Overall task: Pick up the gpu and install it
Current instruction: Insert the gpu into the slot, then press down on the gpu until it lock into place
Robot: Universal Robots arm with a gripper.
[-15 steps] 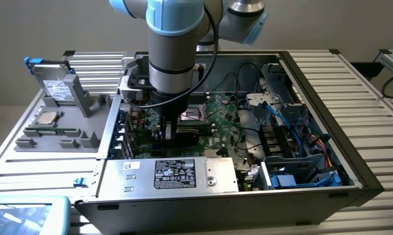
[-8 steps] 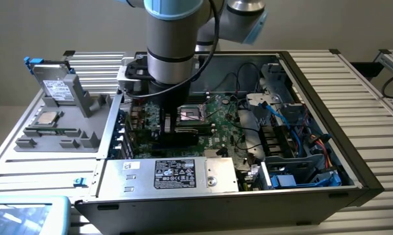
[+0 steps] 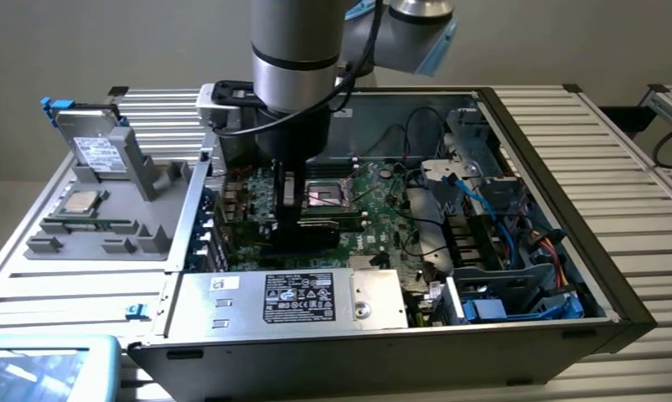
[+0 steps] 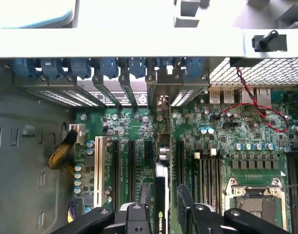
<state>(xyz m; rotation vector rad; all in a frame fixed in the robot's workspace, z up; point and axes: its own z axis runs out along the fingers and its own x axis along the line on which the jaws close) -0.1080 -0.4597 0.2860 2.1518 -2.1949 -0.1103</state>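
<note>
The gpu point(image 4: 161, 187) appears edge-on in the wrist view, a thin dark card with a silver end bracket. It stands upright over the green motherboard point(image 4: 222, 126), between the black expansion slots point(image 4: 130, 168). Its bracket end reaches the row of rear slot openings with blue tabs point(image 4: 109, 66). My gripper point(image 4: 161, 214) is part open around the card, one black finger point(image 4: 188, 209) on each side. In the exterior view the gripper point(image 3: 302, 219) hangs low inside the open computer case point(image 3: 537, 327), and the gpu point(image 3: 305, 228) is a dark shape under it. I cannot tell whether the card sits in a slot.
A grey fixture point(image 3: 146, 180) at the exterior view's left holds a boxy drive point(image 3: 95, 146), a processor chip point(image 3: 85, 201) and a memory stick point(image 3: 85, 224). Inside the case are the processor socket point(image 3: 327, 197), the power supply point(image 3: 302, 297) and loose cables point(image 3: 515, 218).
</note>
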